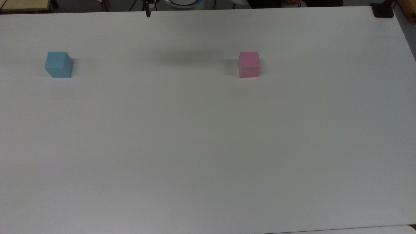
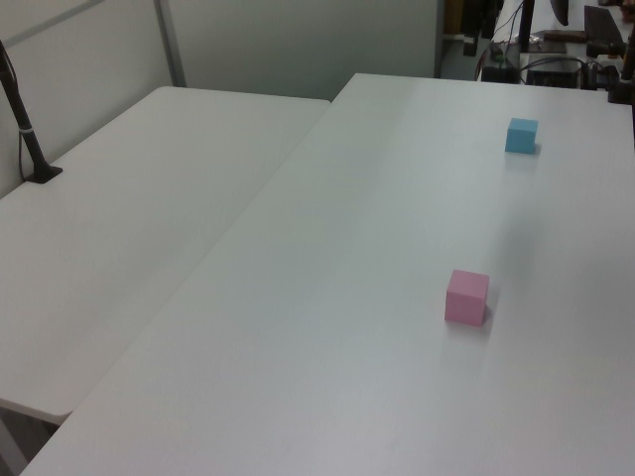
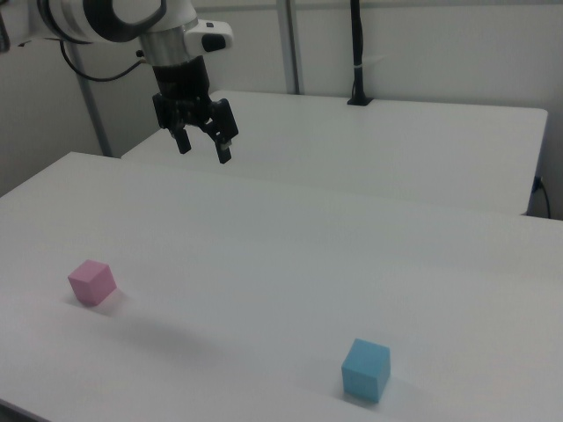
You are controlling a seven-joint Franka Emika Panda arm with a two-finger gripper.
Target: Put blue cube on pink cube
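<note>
1. Your gripper (image 3: 202,146) hangs high above the worktop (image 1: 208,146), fingers spread apart and holding nothing.
2. The blue cube (image 1: 58,64) sits alone near the top view's left edge, well apart from the pink cube (image 1: 249,64) further to the top view's right, both flat on the worktop.
3. Expect the blue cube to be light and rigid, probably foam or painted wood; its matte faces should give fair friction.
4. Take it across two opposite vertical faces, around mid-height, fingers square to them. It sits slightly turned, so rotate your wrist to match.
5. Squeeze gently; a light block can skid or tip if one finger touches first.
</note>
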